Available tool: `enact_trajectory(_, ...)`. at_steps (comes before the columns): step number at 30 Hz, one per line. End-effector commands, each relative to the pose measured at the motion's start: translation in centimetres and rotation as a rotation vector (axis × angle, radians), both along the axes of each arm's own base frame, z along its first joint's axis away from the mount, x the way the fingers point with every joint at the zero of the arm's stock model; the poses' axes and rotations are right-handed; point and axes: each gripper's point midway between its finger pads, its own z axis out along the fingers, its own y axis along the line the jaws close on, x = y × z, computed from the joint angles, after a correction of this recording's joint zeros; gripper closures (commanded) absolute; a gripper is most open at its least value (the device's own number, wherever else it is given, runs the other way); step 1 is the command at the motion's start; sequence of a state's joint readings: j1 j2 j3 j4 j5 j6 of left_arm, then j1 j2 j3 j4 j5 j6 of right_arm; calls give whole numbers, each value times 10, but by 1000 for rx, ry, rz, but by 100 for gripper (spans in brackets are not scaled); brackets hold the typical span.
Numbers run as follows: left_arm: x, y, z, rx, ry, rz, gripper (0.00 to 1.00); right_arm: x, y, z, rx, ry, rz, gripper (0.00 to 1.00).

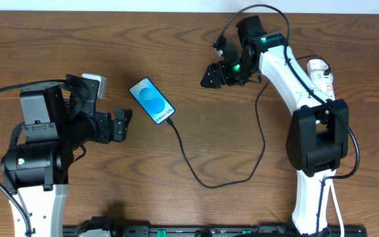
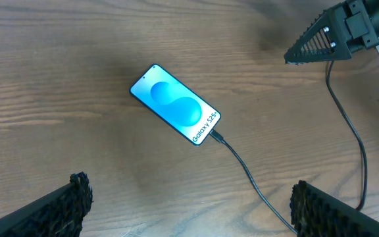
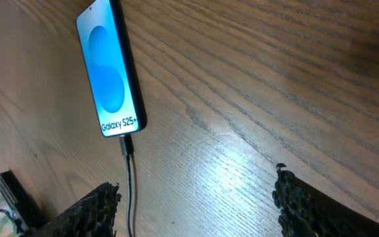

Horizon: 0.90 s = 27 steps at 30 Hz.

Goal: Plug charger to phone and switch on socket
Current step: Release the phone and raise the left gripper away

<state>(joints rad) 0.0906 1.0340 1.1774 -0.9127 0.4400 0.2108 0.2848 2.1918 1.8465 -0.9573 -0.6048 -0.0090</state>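
Both jaws are open wide and hold nothing. The left gripper (image 1: 120, 125) waits near the phone (image 1: 152, 101), not touching it. The phone lies flat on the table (image 1: 176, 39) with its blue screen up. The charger (image 3: 127, 146) looks plugged into the phone's bottom end, and its black wire loops across the wood. The right gripper (image 1: 212, 74) hovers on the phone's other side. So I think the switch is the job left. The socket (image 1: 321, 76) is far off on the right, partly hidden by the right arm. That gripper should turn toward it, bring its fingers closer, and push one tip gently down on the switch without snagging the wire. The phone says "Galaxy S25+". The socket's red marks are too small to read
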Motion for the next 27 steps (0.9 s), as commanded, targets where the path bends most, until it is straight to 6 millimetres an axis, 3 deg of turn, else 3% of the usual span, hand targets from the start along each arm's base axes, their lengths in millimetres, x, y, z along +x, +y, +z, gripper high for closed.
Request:
enact_trajectory(1, 1, -1, 1, 2, -5, -16, 2, -3, 3, 14, 4, -29, 19, 26)
enact_trajectory(18, 1, -1, 1, 2, -5, -16, 2, -9, 1, 12, -4, 2, 18, 25)
enact_trajectory(27, 1, -1, 1, 2, -5, -16, 2, -16, -5, 12, -10, 49, 1, 30)
